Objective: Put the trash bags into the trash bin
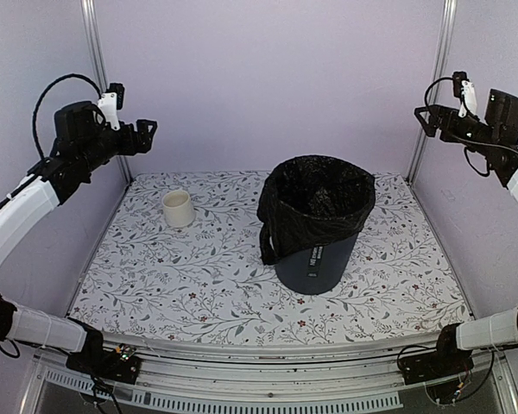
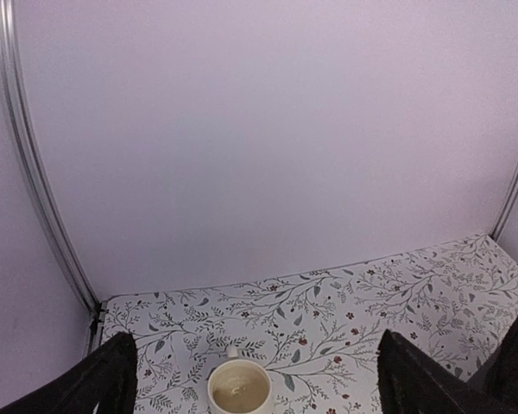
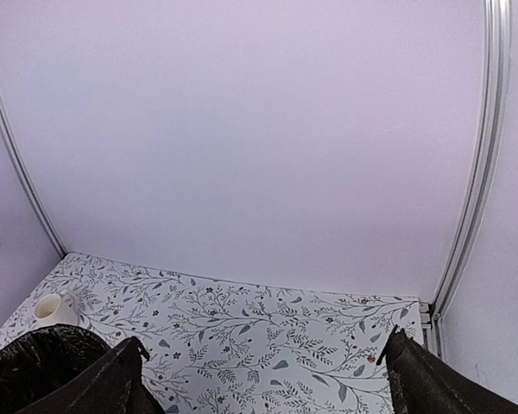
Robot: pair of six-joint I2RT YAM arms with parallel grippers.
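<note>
The dark grey round trash bin (image 1: 315,263) stands upright right of the table's middle. The glossy black trash bag (image 1: 315,200) sits in it, its wrinkled edge folded over the rim and hanging down the left side; it also shows in the right wrist view (image 3: 34,366). My left gripper (image 1: 147,131) is raised high at the far left, open and empty, its fingers (image 2: 104,379) spread wide. My right gripper (image 1: 425,121) is raised high at the far right, open and empty, its fingers (image 3: 419,379) spread wide. Both are well away from the bin.
A small cream cup (image 1: 179,208) stands upright at the back left of the flower-patterned table (image 1: 198,276); it also shows in the left wrist view (image 2: 239,390) and the right wrist view (image 3: 53,309). Metal frame posts (image 1: 99,78) stand at the back corners.
</note>
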